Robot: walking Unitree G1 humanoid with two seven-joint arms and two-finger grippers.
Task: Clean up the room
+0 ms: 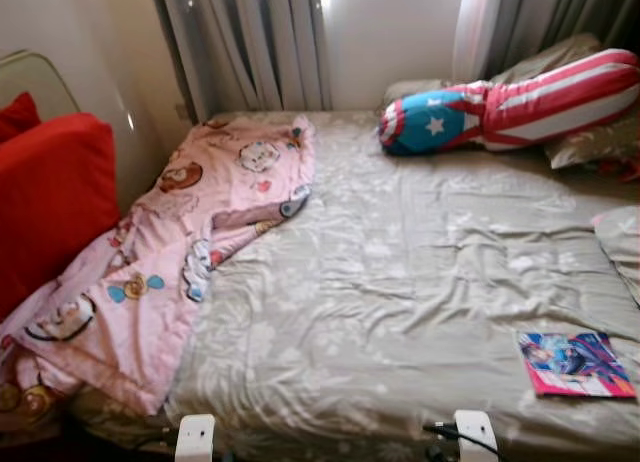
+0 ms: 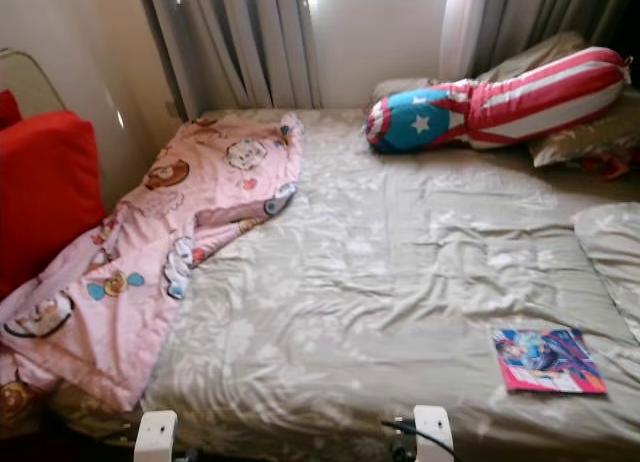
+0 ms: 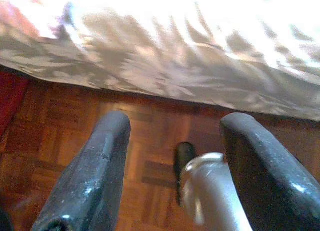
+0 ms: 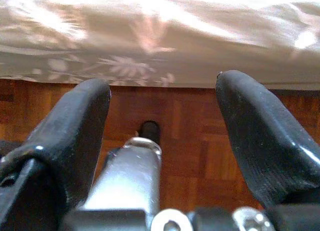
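On the bed (image 1: 400,282) lie one pink blanket (image 1: 170,252), one striped bolster (image 1: 520,102), one magazine (image 1: 575,364); left gripper (image 3: 172,166) and right gripper (image 4: 162,136) hang wide, empty.

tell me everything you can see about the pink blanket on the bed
The pink blanket looks like soft, thin quilted fabric printed with cartoon bears and small animals. It is unfolded and rumpled, lying in a long diagonal heap along the left side of the bed, from near the curtains down to the near corner. Its lower end spills over the bed's edge. Its left side lies against the red cushion. Neither gripper touches it.
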